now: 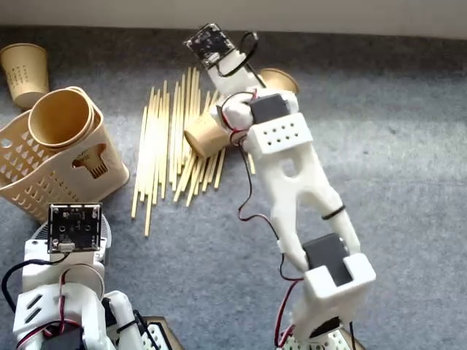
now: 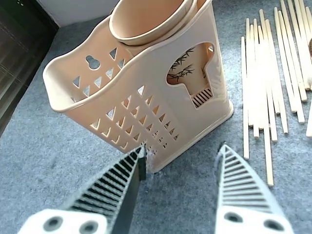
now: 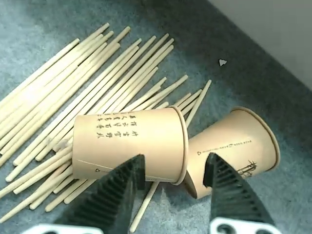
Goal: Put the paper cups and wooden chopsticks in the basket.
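Note:
A paper cup [image 3: 129, 144] lies on its side across the pile of wooden chopsticks [image 3: 87, 83]. A second cup [image 3: 234, 146] lies against its rim on the carpet. My right gripper [image 3: 173, 165] hovers open just over the first cup's rim end, one finger on each side of the rim. The beige basket [image 2: 141, 102] stands tilted with stacked cups [image 2: 146, 19] in it. My left gripper [image 2: 183, 153] is open and empty, close to the basket's lower corner. In the high view another cup [image 1: 25, 73] stands behind the basket [image 1: 44, 175].
Grey carpet covers the table. The right arm [image 1: 292, 175] stretches from the front right over to the chopsticks [image 1: 171, 138]. A pale wall edge runs along the back. Open carpet lies to the right of the arm.

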You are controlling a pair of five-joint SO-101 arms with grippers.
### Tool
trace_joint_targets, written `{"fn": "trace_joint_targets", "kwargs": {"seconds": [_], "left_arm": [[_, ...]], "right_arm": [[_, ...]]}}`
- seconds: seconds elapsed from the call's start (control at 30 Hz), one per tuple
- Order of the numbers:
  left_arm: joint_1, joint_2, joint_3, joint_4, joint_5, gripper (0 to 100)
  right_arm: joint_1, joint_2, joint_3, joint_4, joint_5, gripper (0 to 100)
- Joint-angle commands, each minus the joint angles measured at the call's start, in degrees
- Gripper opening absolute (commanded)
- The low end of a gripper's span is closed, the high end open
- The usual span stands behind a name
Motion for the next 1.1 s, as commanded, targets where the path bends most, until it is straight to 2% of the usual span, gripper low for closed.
{"fn": "trace_joint_targets", "kwargs": {"seconds": [0.0, 0.13, 0.33, 0.7, 0.97, 1.07], "left_arm": [[-0.48, -0.13, -0.04, -0.7, -0.44, 25], [-0.57, -0.48, -0.04, -0.7, -0.44, 25], [-0.57, -0.48, -0.04, -0.7, -0.35, 25], [-0.57, -0.57, -0.04, -0.7, -0.26, 25], [-0.57, -0.57, -0.04, -0.7, -0.26, 25], [-0.4, -0.57, -0.04, -0.7, -0.26, 25]], "right_arm": [[-0.31, 5.05, -3.03, -4.7, -1.76, 23.3], [1.54, 12.26, -9.1, -5.93, -5.36, 30.1], [2.59, 18.68, -16.22, -3.38, -10.99, 30.7], [0.57, 21.32, -16.4, 6.2, -11.25, 30.7], [-0.31, 23.08, -15.08, 6.73, -11.52, 30.7], [-0.13, 22.73, -15.34, 7.6, -18.9, 30.7]]}}
